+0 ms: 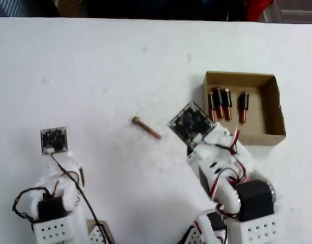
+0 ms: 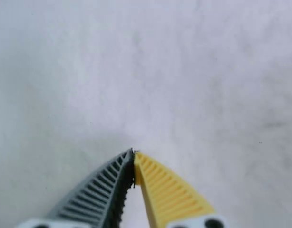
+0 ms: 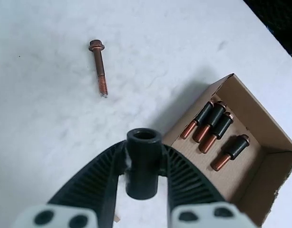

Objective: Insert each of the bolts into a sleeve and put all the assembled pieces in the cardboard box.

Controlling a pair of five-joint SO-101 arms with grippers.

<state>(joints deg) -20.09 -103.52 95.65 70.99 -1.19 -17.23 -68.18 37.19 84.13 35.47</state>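
My right jaws clamp 1 sleeve (image 3: pixel 143 164); the bolt (image 3: pixel 98 66) lies left of them on the tabletop (image 1: pixel 95 61); left jaws together.

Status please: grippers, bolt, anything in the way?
Right gripper shut on sleeve; left gripper shut. Bolt loose on table, four assembled pieces in cardboard box. Path to bolt free.

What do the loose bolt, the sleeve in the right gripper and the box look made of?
Bolt: metal, perhaps copper-plated steel; reddish-brown sheen, visible threads.
Sleeve: matte black, probably plastic or rubber; no shine, so uncertain.
Cardboard box: plain brown cardboard, dull, with thin folded walls.
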